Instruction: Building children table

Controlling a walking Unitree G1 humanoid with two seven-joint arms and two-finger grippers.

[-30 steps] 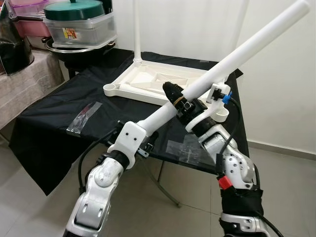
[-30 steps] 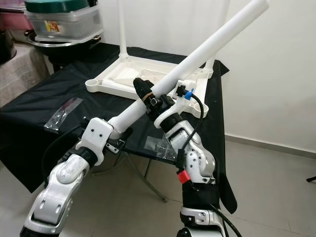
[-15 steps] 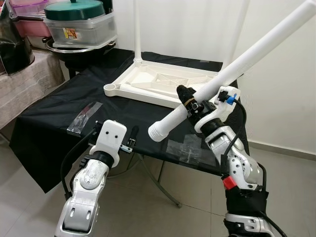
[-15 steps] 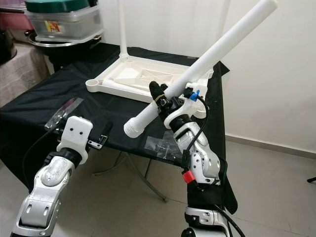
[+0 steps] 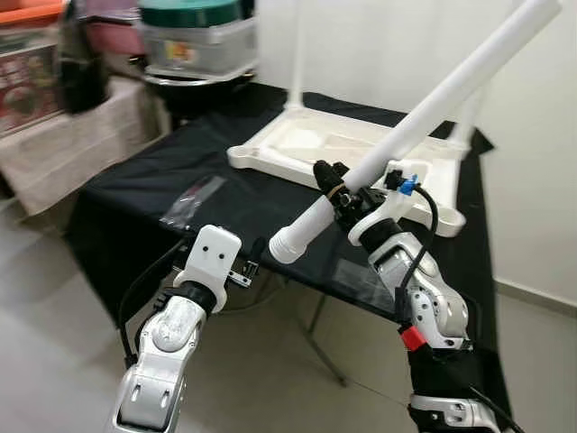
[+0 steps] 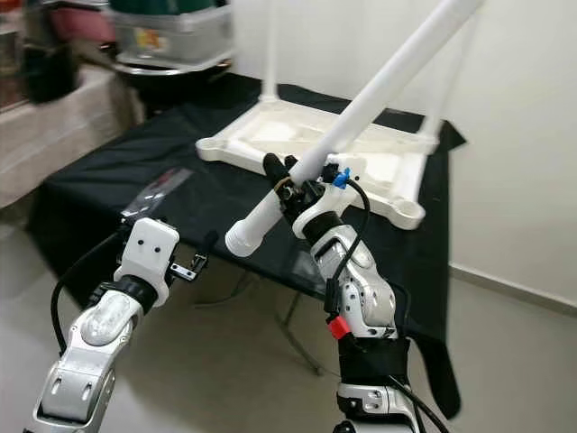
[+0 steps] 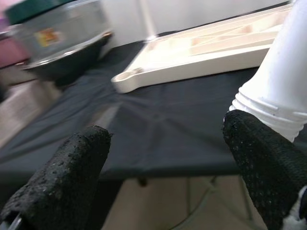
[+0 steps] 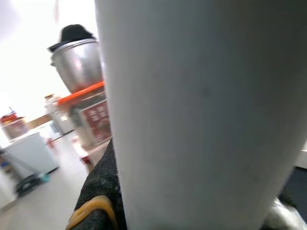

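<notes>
A long white table leg (image 5: 424, 108) slants up to the right, and my right gripper (image 5: 338, 192) is shut on it near its lower, threaded end (image 7: 273, 96). My left gripper (image 5: 252, 268) is open, below and left of that end, by the table's front edge; its black fingers (image 7: 62, 177) hold nothing. The white table top (image 5: 343, 158) lies upside down on the black-covered table (image 5: 162, 180). Two legs stand upright in its far corners (image 5: 296, 54). A round socket (image 5: 240, 153) shows at its near left corner.
Clear plastic bags lie on the black cloth at the left (image 5: 191, 200) and near the front edge (image 5: 361, 275). A side table at the back left holds a green-lidded container (image 5: 198, 36). A white wall stands to the right, with tiled floor below.
My left gripper let go of the leg's lower end and dropped away. The right gripper now holds the leg alone. The camera has turned, shifting the whole scene to the right.
</notes>
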